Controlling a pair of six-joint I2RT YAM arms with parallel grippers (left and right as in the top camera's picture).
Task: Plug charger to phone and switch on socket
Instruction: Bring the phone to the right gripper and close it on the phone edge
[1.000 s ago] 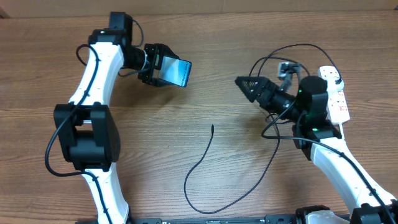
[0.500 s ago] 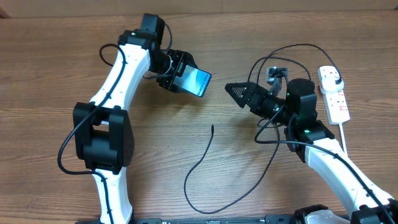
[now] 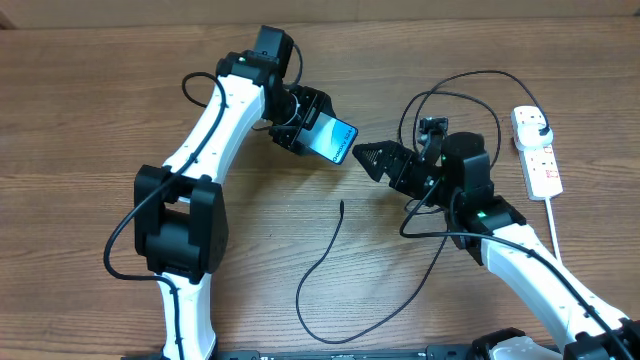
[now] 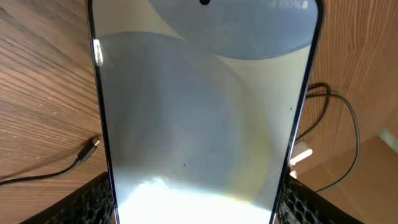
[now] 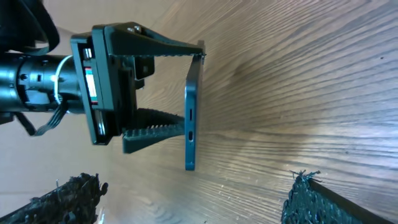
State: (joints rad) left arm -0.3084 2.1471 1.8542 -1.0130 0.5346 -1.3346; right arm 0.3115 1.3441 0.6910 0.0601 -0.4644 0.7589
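The phone [image 3: 335,141], its light-blue screen lit, is held above the table with my left gripper [image 3: 308,126] shut on its long edges. In the left wrist view the phone [image 4: 199,106] fills the frame between the fingers [image 4: 92,200]. My right gripper [image 3: 365,158] is open, close to the right of the phone and pointing at it. The right wrist view shows the phone [image 5: 191,112] edge-on, with a port in its lower edge, ahead of the open right gripper [image 5: 193,205]. The charger [image 3: 341,207] lies loose on the table, its tip free. The socket [image 3: 537,152] lies at the far right.
The black cable loops across the front of the table [image 3: 80,120] and coils behind my right arm [image 3: 470,180]. A white plug [image 3: 531,119] sits in the socket's far end. The socket's white cord [image 3: 553,225] runs toward the front edge.
My left arm has carried the phone rightward to the table's middle. My right gripper has moved left toward it, staying open. The cable has not moved.
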